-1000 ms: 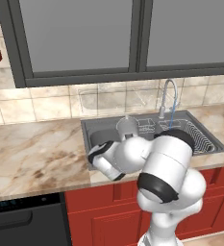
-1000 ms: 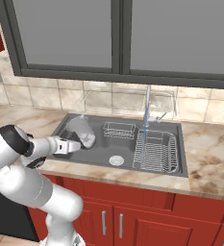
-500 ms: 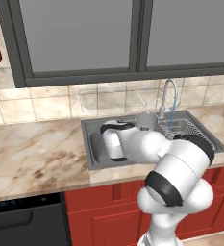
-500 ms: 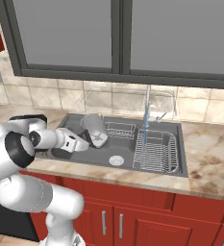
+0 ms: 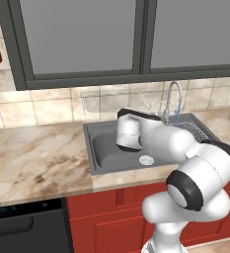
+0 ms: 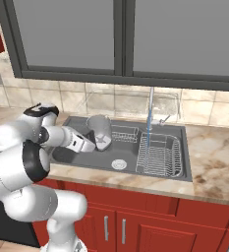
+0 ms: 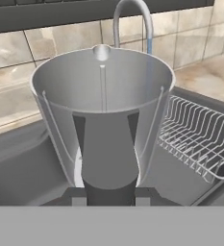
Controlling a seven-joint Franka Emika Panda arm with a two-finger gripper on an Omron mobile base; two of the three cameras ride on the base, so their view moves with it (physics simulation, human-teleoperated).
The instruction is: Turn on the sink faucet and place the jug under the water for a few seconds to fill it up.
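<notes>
Simulated kitchen, seen over a white robot arm reaching into a dark grey sink [image 6: 81, 153] set in a beige marbled counter [image 5: 32, 158], with red cabinets [image 6: 135, 221] below and a grey-framed window [image 6: 121, 39] above a tiled wall.

Held in the gripper [image 6: 97, 144]: the light grey jug [image 6: 100, 130], upright, mouth open to the top, raised over the left half of the basin. Gripper clenched on the jug by its dark side handle. In the hand view, jug [image 7: 104, 110] dead centre, handle strip facing the camera at 6 o'clock, small pour lip at 12 o'clock on the far rim. Inside looks bare grey — cannot tell whether any water is in it.

Chrome gooseneck faucet [image 6: 152, 106] at the back edge of the sink, at about 3 o'clock from the jug in the right base view, clearly apart from it. Thin blue stream of water [image 6: 148, 129] running straight down from the spout onto the wire rack [image 6: 160, 156] in the right half of the basin. Jug not under the stream. Smaller wire basket [image 6: 124, 133] between jug and stream, near the back wall. Round silver drain [image 6: 118, 164] on the basin floor at about 5 o'clock from the jug.

In the left base view, gripper end hidden behind the arm's white wrist; faucet [image 5: 173, 96] and its blue stream [image 5: 177, 114] visible at 2 o'clock from the wrist, drain [image 5: 146, 159] just below it.

In the hand view, faucet arch [image 7: 130, 19] rising behind the jug's rim at 12 o'clock, wire rack [image 7: 195, 139] at 3 o'clock.
</notes>
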